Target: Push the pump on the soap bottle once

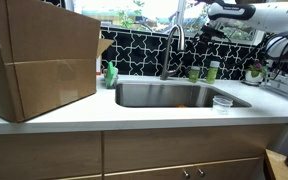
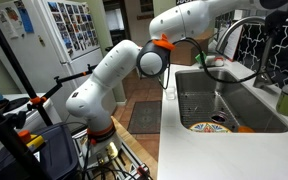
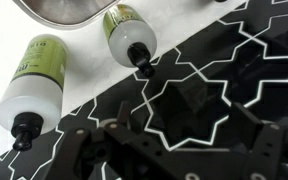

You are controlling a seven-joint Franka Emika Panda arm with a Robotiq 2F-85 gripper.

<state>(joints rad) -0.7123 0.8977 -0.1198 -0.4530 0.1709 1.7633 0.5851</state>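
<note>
Two soap bottles with white bodies, green labels and black pumps stand at the back of the counter by the black-and-white tiled wall. In the wrist view, seen from above, one [image 3: 32,85] is at the left and one [image 3: 131,35] at top centre. In an exterior view they stand right of the faucet [image 1: 194,72] [image 1: 212,70]. My gripper [image 3: 184,140] hangs above them, offset toward the wall, with its black fingers spread and nothing between them. It also shows in an exterior view [image 1: 206,32], well above the bottles.
A steel sink [image 1: 174,95] with a faucet [image 1: 169,50] is set in the white counter. A large cardboard box [image 1: 39,60] stands at the left. A green bottle [image 1: 111,73] stands by the sink's left corner. A small clear cup [image 1: 222,102] stands at the sink's right. A potted plant [image 1: 255,72] is further right.
</note>
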